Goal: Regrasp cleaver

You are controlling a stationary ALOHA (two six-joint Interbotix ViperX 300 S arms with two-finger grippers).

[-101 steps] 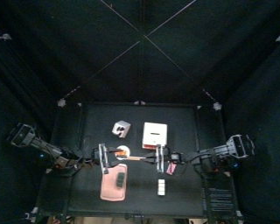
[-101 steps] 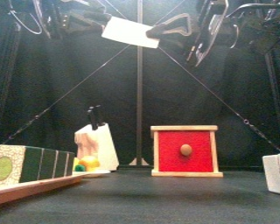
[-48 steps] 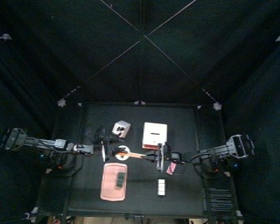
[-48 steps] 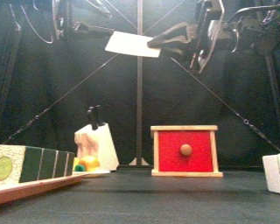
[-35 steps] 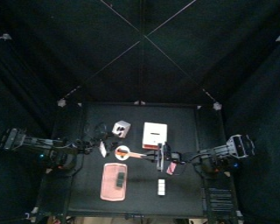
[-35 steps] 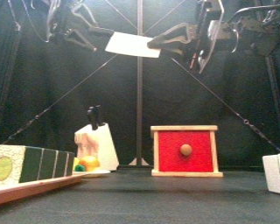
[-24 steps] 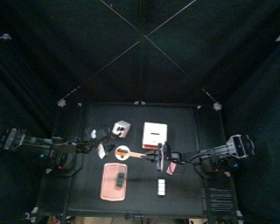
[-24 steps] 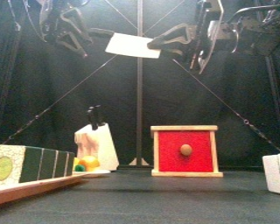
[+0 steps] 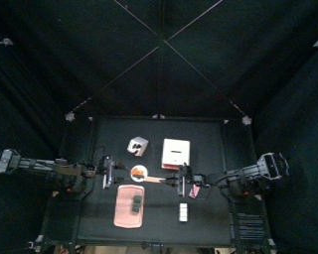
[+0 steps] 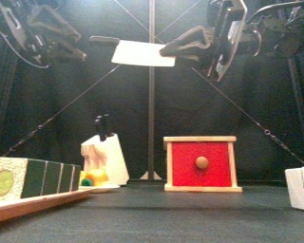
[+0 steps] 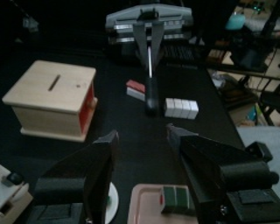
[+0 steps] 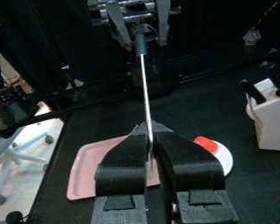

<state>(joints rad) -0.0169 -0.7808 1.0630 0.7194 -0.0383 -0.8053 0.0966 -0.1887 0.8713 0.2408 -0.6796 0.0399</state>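
The cleaver (image 10: 142, 53) hangs high above the table, its whitish blade flat toward the front view. My right gripper (image 10: 178, 45) is shut on the blade's right end. In the right wrist view the blade (image 12: 146, 87) shows edge-on, rising from between the closed jaws. My left gripper (image 10: 81, 46) is open and empty, just left of the cleaver and apart from it. In the left wrist view the jaws stand wide apart and the cleaver (image 11: 149, 66) is a thin line ahead. In the top view the cleaver (image 9: 138, 175) lies between both grippers.
On the table are a pink slab with a dark centre (image 9: 127, 207), a wooden box with a red front (image 10: 200, 163), a knife block (image 10: 104, 161), a small pink-and-white piece (image 9: 135, 148) and white blocks (image 9: 183, 212). Black curtains enclose the table.
My left gripper has drawn back to the left, away from the cleaver, with its jaws open. The right gripper still holds the cleaver at the same height.
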